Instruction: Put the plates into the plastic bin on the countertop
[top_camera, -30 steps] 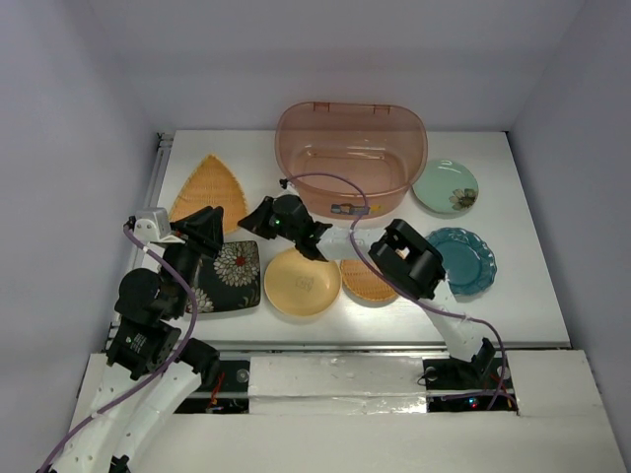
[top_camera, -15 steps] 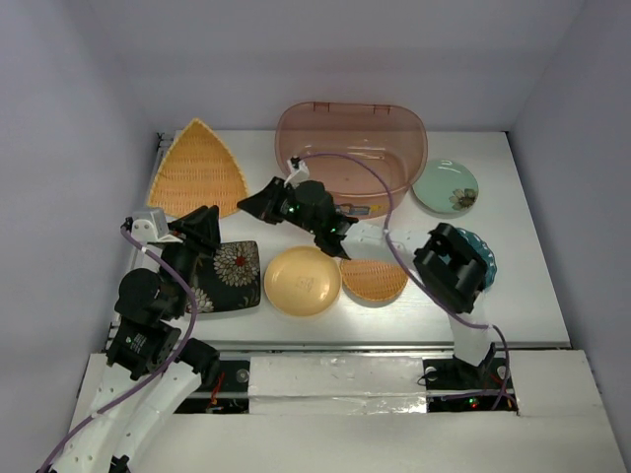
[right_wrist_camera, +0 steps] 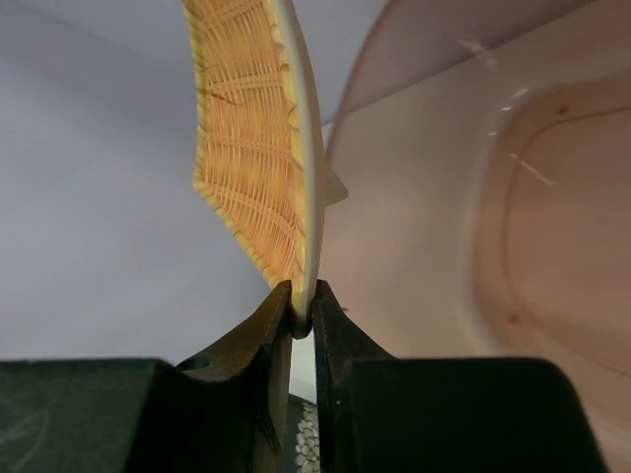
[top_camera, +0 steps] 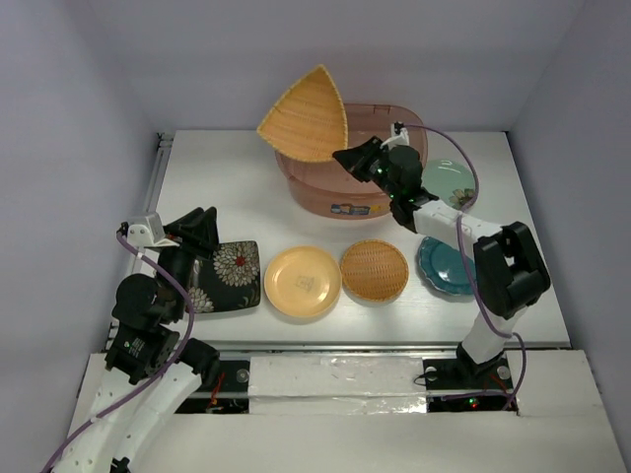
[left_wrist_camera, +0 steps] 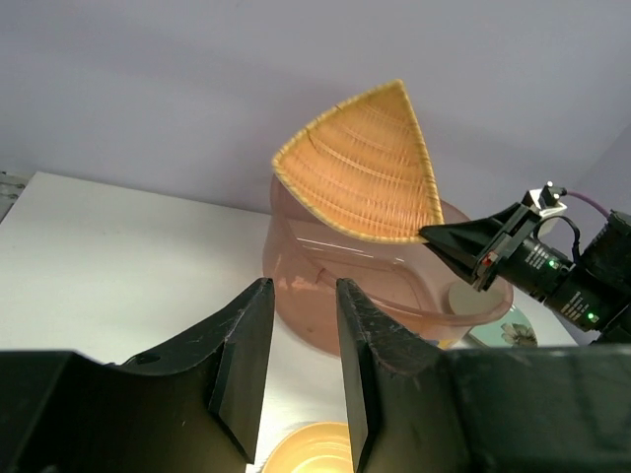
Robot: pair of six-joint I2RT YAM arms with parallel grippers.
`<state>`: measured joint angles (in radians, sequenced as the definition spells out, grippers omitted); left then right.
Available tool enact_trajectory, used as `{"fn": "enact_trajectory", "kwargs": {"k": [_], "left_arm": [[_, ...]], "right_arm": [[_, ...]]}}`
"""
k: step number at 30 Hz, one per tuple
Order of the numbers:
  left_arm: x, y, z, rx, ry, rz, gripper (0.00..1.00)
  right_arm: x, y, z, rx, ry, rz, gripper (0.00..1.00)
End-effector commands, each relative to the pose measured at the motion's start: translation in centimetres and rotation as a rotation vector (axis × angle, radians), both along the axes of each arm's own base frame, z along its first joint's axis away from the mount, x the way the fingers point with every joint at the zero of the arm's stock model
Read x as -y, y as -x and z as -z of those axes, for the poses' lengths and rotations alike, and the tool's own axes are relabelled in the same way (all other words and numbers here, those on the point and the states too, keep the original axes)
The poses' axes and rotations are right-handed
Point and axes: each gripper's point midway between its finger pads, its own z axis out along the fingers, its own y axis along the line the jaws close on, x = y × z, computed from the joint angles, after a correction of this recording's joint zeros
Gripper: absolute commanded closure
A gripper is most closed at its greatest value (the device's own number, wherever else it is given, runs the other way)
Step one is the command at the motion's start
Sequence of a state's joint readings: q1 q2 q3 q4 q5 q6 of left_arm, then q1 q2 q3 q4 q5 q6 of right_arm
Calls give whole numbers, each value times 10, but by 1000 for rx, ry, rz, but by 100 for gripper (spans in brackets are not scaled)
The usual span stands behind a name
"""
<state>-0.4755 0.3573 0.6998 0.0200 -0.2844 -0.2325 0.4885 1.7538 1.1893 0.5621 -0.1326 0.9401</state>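
**Fan plate pinched by one corner above the bin**

Our right end effector (right_wrist_camera: pixel 304 305) is clamped on the thin rim of the orange fan-shaped plate (right_wrist_camera: pixel 246 148), with only a sliver of edge between the jaws. From above, the hold sits at one corner of the fan. Nearly all of the plate therefore stands out beyond the jaws, tilted up on edge over the left part of the plastic bin (top_camera: pixel 325 192) and well clear of the desk (top_camera: pixel 217 177).

We judge the plate stiff and fairly light. Its woven face should give some bite, but its pale smooth rim is likely slick. Held so far off centre, it may swing in the grip. If it is ceramic it would chip, so we would lower it close to the bin floor before letting go. The bin looks thin and light and may slide if knocked.

Our left end effector (left_wrist_camera: pixel 303 291) hangs with a narrow gap between its jaws and nothing in it, near the black square floral plate (top_camera: pixel 232 274). Beside that plate lie the yellow round plate (top_camera: pixel 303 282), the orange ribbed round plate (top_camera: pixel 374 269) and the teal scalloped plate (top_camera: pixel 444 266). We would take each by its raised rim.
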Motion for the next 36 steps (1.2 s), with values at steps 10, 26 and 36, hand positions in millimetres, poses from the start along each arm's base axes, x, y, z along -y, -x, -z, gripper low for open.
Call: {"fn": "enact_trajectory", "kwargs": {"k": [10, 26, 36], "left_arm": [[3, -1, -11, 39, 5, 12, 70], [1, -1, -11, 39, 9, 6, 70], [1, 1, -13, 46, 13, 11, 70]], "right_arm": [[55, 0, -25, 31, 25, 54, 100], [76, -39, 21, -131, 296, 42, 99], [80, -46, 67, -254, 413, 7, 94]]}}
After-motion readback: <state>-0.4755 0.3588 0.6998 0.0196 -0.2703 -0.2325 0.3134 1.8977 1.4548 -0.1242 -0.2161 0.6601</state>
